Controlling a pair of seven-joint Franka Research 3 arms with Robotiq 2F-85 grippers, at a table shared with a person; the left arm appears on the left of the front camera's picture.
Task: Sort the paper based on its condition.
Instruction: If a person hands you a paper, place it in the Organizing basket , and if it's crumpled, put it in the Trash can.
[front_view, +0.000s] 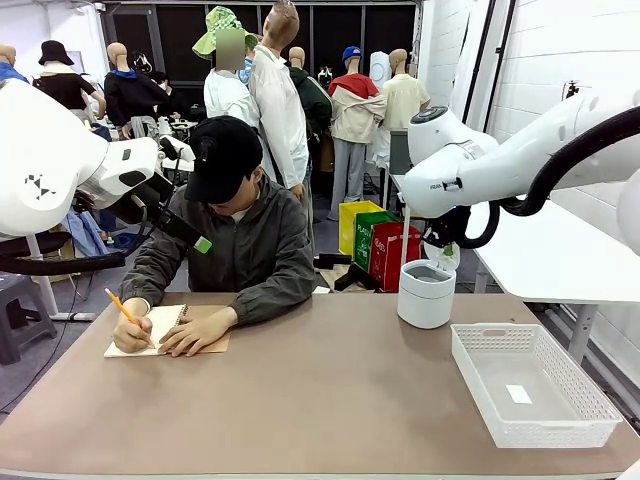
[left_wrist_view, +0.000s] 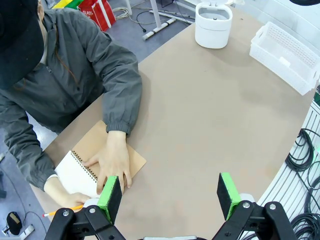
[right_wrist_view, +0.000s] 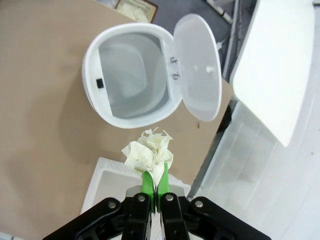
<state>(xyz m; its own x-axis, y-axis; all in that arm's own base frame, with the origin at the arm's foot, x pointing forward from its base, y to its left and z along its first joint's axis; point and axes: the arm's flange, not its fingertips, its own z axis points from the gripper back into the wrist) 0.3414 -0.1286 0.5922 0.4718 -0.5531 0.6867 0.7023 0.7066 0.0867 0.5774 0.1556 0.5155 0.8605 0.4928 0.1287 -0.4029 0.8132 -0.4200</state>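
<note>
Leftmost, the left pincer (left_wrist_view: 169, 194) hangs open, pads wide apart, above the bare table (left_wrist_view: 200, 125). It is high above a person's hand (left_wrist_view: 114, 162), which lies flat on a notebook (left_wrist_view: 80, 172), with a pencil (front_view: 124, 308) at the page. Right of middle, a white bin (front_view: 426, 295) stands toward the far edge, lid (right_wrist_view: 197, 75) flipped up. The right pincer (right_wrist_view: 152, 182) is clamped tight on a crumpled paper (right_wrist_view: 149, 152), the wad in the air just short of the bin's mouth and over a corner of the white basket (front_view: 590, 425), which holds a small slip (front_view: 518, 394).
</note>
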